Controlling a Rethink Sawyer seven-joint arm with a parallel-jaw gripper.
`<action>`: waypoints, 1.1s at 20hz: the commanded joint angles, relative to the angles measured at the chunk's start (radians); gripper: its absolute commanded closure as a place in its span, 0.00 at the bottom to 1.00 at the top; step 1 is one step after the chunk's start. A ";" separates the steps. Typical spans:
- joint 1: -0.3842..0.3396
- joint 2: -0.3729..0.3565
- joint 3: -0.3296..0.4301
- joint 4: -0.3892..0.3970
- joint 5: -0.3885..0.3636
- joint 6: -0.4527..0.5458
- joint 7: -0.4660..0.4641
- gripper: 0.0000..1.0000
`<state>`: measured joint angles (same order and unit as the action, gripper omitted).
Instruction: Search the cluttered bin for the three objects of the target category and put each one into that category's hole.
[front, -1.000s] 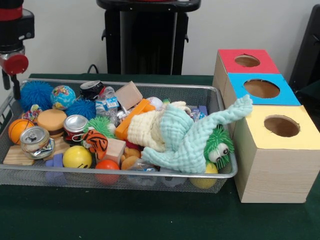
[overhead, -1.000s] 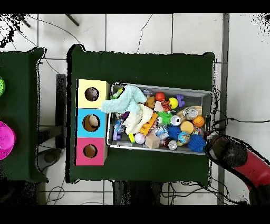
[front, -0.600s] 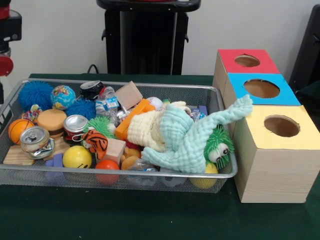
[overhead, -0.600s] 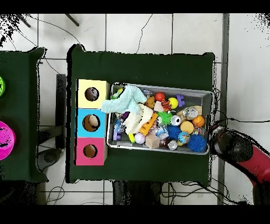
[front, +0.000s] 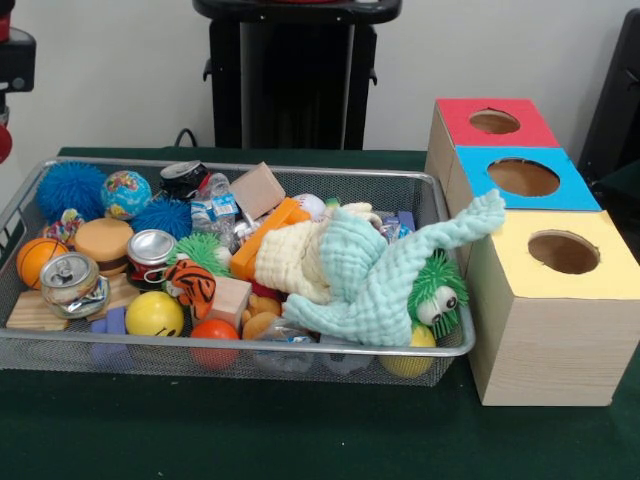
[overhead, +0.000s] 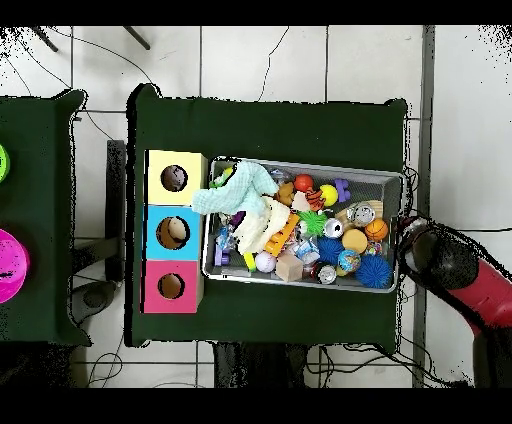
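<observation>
Here arm (overhead: 455, 275) beside bin (overhead: 392, 178) end, outside it; hand state unclear, grip hidden

Front cam sits low and pretty close, looking across the table (front: 300, 440) at the wire bin (front: 230, 352) and three boxes (front: 545, 300). Overhead cam is way up, straight down, catching the whole table (overhead: 270, 125) plus floor. Both share the bin (overhead: 300, 280) and boxes (overhead: 150, 235).

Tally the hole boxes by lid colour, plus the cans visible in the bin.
Red box: 1
Blue box: 1
Yellow box: 1
Cans: 3, two silver ones and a dark one
Total: 6
</observation>
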<state>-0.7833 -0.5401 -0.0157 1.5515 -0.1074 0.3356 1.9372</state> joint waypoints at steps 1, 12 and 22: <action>0.076 -0.019 0.007 -0.052 0.106 0.045 0.215 0.00; 0.145 -0.050 -0.072 -0.083 0.184 0.131 0.194 0.00; 0.196 0.056 -0.102 -0.147 0.258 0.051 0.229 0.00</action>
<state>-0.6216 -0.5835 -0.1248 1.4422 0.0935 0.3506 1.9372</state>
